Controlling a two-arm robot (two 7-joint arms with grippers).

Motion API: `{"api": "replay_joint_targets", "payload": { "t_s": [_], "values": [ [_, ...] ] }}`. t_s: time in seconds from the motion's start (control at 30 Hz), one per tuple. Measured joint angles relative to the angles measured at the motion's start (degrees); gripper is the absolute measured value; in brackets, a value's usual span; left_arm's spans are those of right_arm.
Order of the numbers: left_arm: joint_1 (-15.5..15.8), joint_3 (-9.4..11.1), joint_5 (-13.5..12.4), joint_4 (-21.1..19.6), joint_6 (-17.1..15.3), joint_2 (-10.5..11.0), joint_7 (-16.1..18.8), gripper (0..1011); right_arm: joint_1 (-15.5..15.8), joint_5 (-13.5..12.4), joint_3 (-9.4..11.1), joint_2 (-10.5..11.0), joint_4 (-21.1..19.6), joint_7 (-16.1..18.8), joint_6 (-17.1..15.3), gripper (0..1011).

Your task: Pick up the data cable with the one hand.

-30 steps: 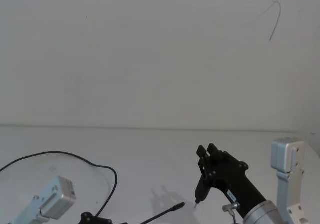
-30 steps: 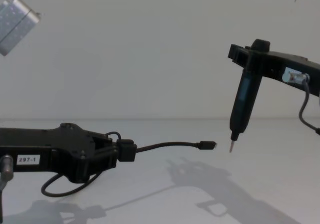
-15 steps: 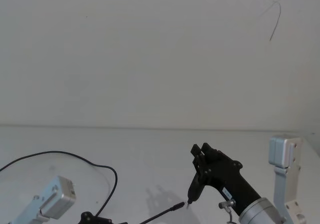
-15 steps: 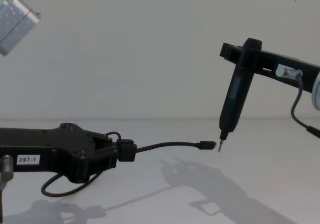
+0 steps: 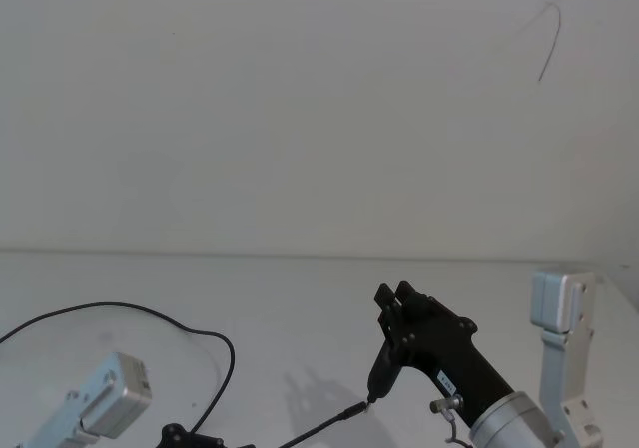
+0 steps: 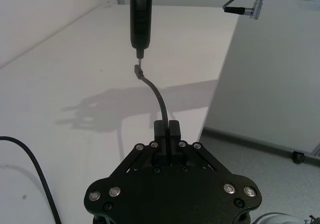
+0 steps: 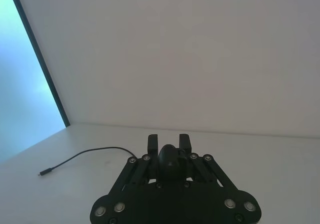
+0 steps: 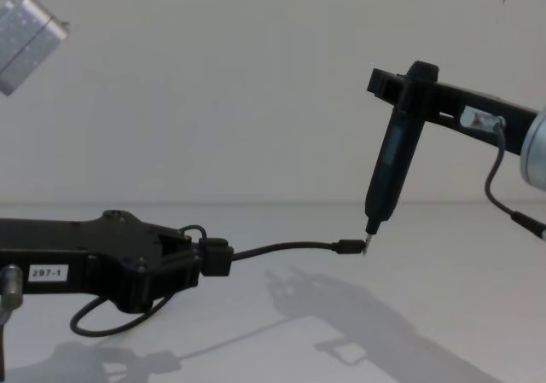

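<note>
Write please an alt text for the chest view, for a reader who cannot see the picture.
The left gripper holds the data cable by its cord, so the cable reaches out above the white table. The right gripper holds a dark pen-shaped tool pointing down, its tip at the cable's small plug.

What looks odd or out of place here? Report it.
The left gripper holds the data cable by its cord, so the cable juts out level above the table. The right gripper holds a dark pen-like tool, tip at the cable's small free plug. Nothing looks damaged or spilled.
</note>
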State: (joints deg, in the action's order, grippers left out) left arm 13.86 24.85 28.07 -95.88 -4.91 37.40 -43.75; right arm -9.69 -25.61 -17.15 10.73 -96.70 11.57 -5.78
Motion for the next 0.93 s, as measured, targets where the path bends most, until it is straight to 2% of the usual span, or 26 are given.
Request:
{"api": "replay_joint_targets", "payload": {
  "t_s": [0.5, 0.93],
  "values": [
    [0.0, 0.0, 0.0, 0.0, 0.0, 0.0, 0.0, 47, -1.2, -1.5, -0.2, -0.3, 1.5, 0.1, 0.4, 250],
    [0.0, 0.0, 0.0, 0.0, 0.0, 0.0, 0.0, 47, -1.6, -2.9, -0.4, 0.4, 2.0, 1.5, 0.8, 250]
  ]
}}
